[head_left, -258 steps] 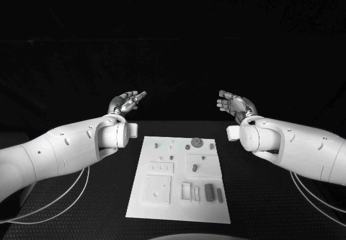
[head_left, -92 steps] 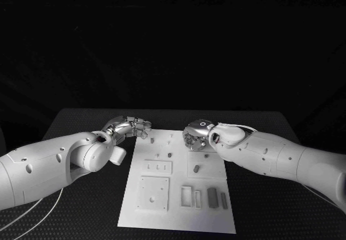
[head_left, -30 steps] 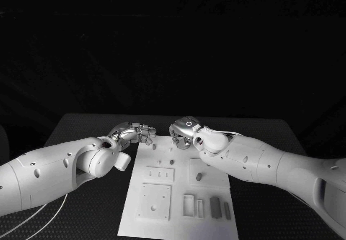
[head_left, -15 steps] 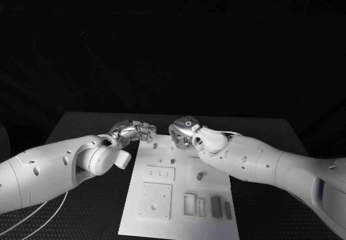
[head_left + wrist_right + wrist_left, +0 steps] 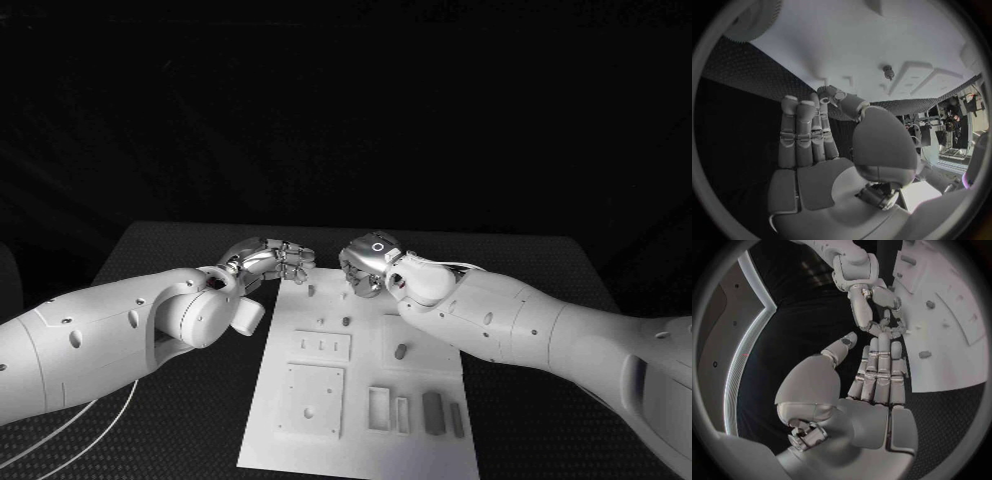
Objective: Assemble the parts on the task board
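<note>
The task board [image 5: 361, 400] lies in the middle of the table [image 5: 534, 270], long axis running away from the robot. Its far end is hidden behind both hands. Left hand [image 5: 270, 264] fingers extended, empty; right hand [image 5: 368, 263] likewise, down at the board.

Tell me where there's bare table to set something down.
Free: black table right of the task board, and the strip on the board's left below the left arm. Crowded: the board's far end, where the left robot hand and right robot hand nearly meet.
</note>
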